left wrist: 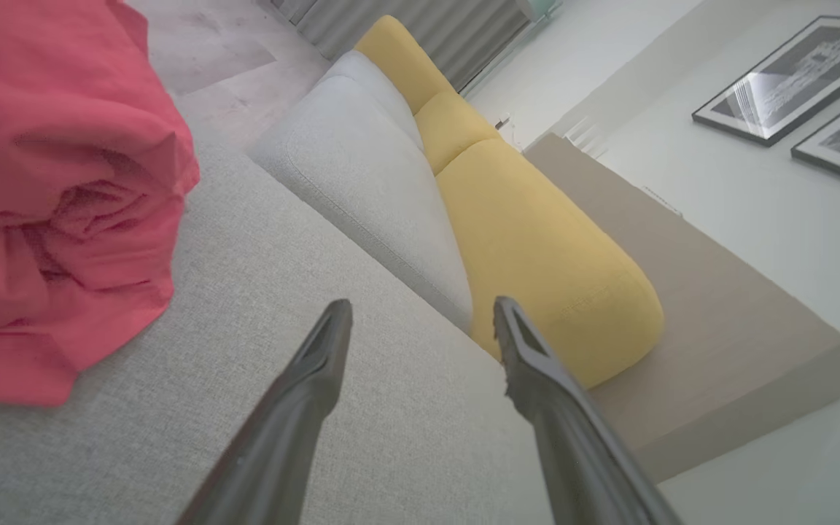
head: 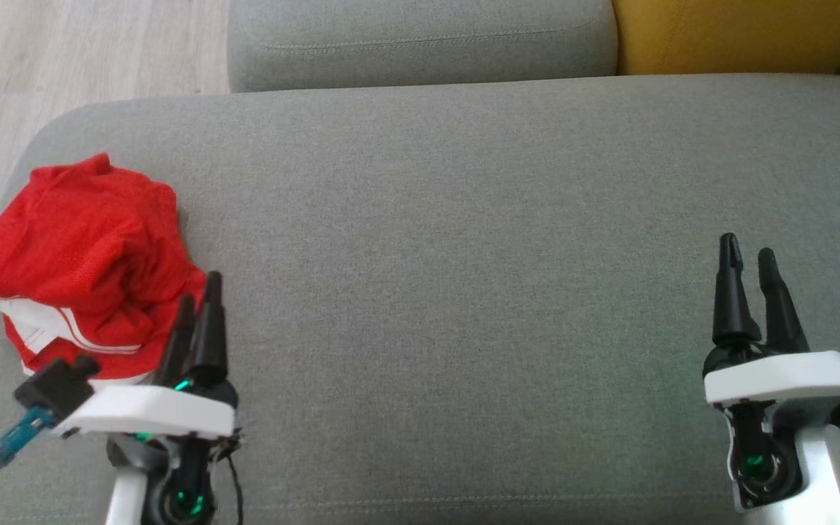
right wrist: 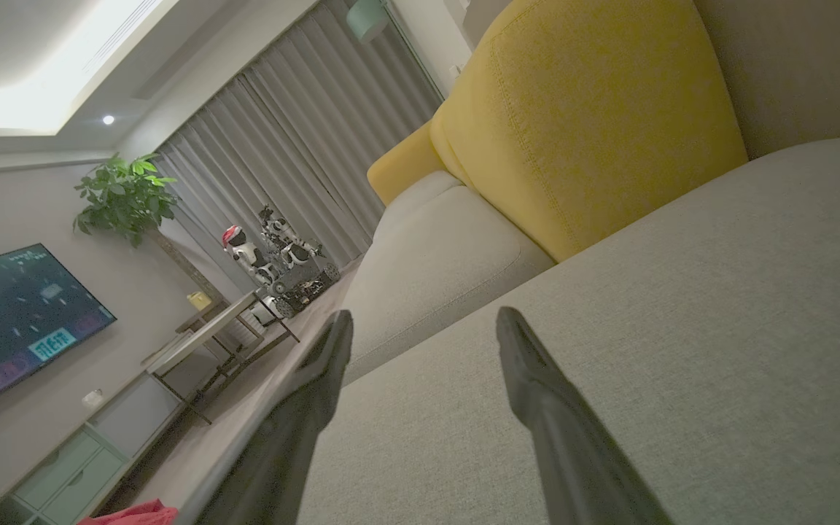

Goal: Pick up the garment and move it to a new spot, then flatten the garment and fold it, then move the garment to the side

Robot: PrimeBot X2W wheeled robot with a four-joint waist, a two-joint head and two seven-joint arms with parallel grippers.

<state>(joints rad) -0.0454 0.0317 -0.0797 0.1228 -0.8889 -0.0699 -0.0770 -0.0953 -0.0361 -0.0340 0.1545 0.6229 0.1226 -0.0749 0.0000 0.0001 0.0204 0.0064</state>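
Garment (head: 84,255), a crumpled red heap, lies at the left end of the sofa seat (head: 464,255). The left fingers (head: 208,328) are wide and empty just beside it, and the right fingers (head: 728,292) are wide, empty and well apart. A shallow pinch may catch one layer, letting the rest slide off.

Left gripper (head: 200,289) and right gripper (head: 747,249) both hover empty, jaws apart.

Garment (head: 84,240): red mesh, white trim with thin red lines
Sofa seat (head: 464,219): plain grey weave
Grey back cushion (head: 420,36) beside mustard-yellow back cushion (head: 741,33)
Floor (head: 63,44): pale wood grain
Left gripper (head: 201,290), right gripper (head: 747,249): black fingers, white mounts
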